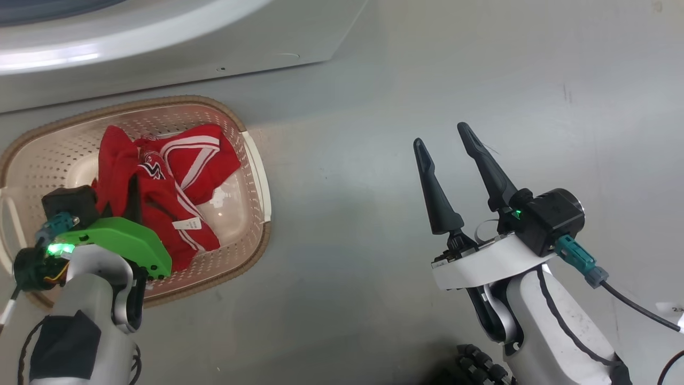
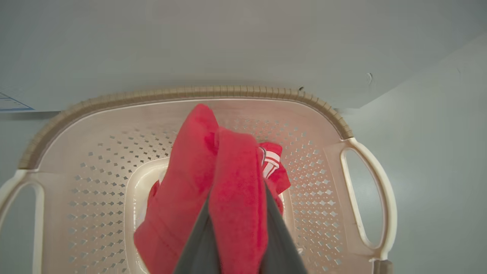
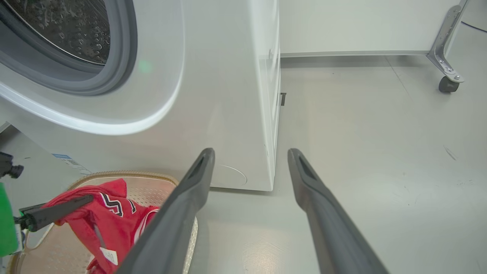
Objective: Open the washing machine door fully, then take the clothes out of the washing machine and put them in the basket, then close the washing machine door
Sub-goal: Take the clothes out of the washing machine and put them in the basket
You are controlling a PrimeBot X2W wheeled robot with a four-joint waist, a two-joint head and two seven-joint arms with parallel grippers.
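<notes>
Your left fingers (image 2: 281,247) are clamped on the red sports garment (image 2: 190,182), down in the basket (image 2: 182,92) at eight o'clock; right fingers (image 1: 435,192) stand apart. It looks soft, light, floppy: grip a bunched fold.

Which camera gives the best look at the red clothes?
The head view: the clothes are spread in the basket, stripes and label visible. The left wrist view shows a close-up fold pinched in the left gripper; the right wrist view catches part of them, low at its left.
</notes>
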